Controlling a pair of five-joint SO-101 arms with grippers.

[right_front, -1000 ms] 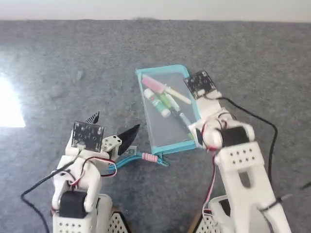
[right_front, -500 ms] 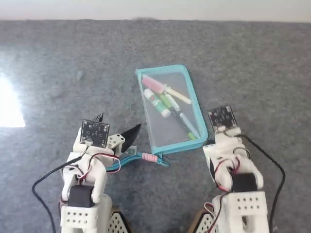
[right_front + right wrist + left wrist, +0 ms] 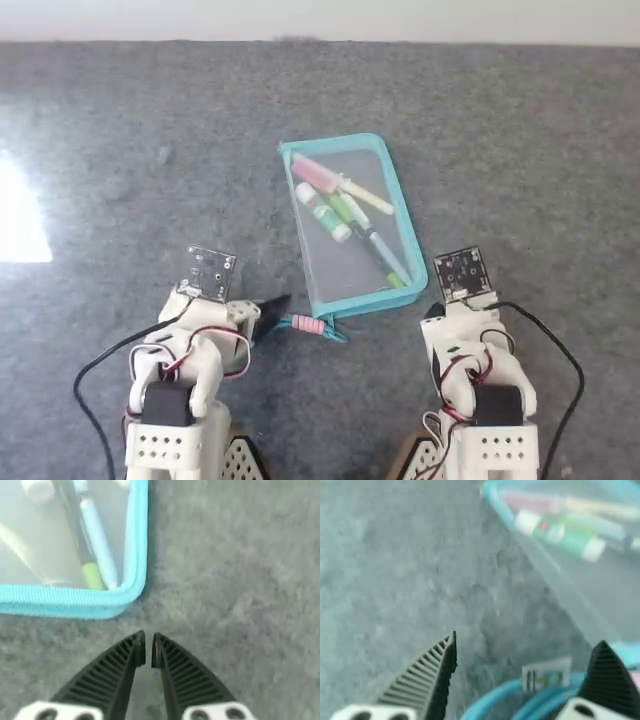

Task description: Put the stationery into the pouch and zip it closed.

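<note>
A clear pouch (image 3: 352,232) with a teal zip border lies flat in the middle of the table. Several pens and markers (image 3: 340,205) show through it. A blue strap with a pink piece (image 3: 306,323) trails from its near corner toward the left arm. My left gripper (image 3: 525,650) is open just above the mat, with the strap (image 3: 540,700) and its white tag (image 3: 546,677) between the fingers, untouched. My right gripper (image 3: 148,649) is shut on nothing, a little short of the pouch's near right corner (image 3: 131,591).
Grey mat (image 3: 520,130) spreads on all sides of the pouch. A bright glare patch (image 3: 20,215) sits at the left edge. Both arm bases (image 3: 480,430) stand at the near edge.
The right arm has drawn back from over the pouch's right side to the near edge. The left arm has dropped lower toward the strap.
</note>
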